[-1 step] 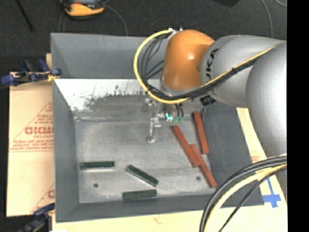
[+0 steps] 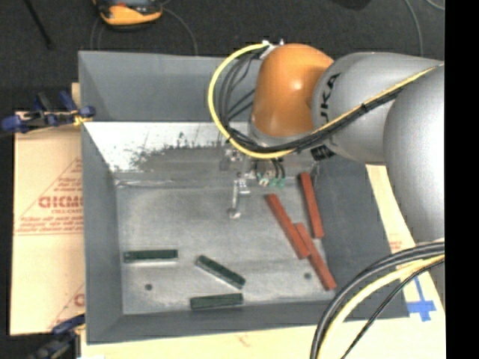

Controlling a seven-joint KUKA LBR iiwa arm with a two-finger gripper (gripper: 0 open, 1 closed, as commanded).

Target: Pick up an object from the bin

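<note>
The end effector point(image 2: 238, 199) hangs over bare floor mid-bin point(image 2: 99, 223); whether it is open or closed cannot be told. Three red bars point(image 2: 285, 226) lie nearest, just beside it toward the arm, and three dark green bars point(image 2: 220, 271) lie well apart. A clean pick likely means centring on one red bar and closing across its narrow width.

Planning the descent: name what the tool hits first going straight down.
Probably bare bin floor: the tool points at an open patch left of the red sticks, apart from the green bars. Depth is unclear.
</note>
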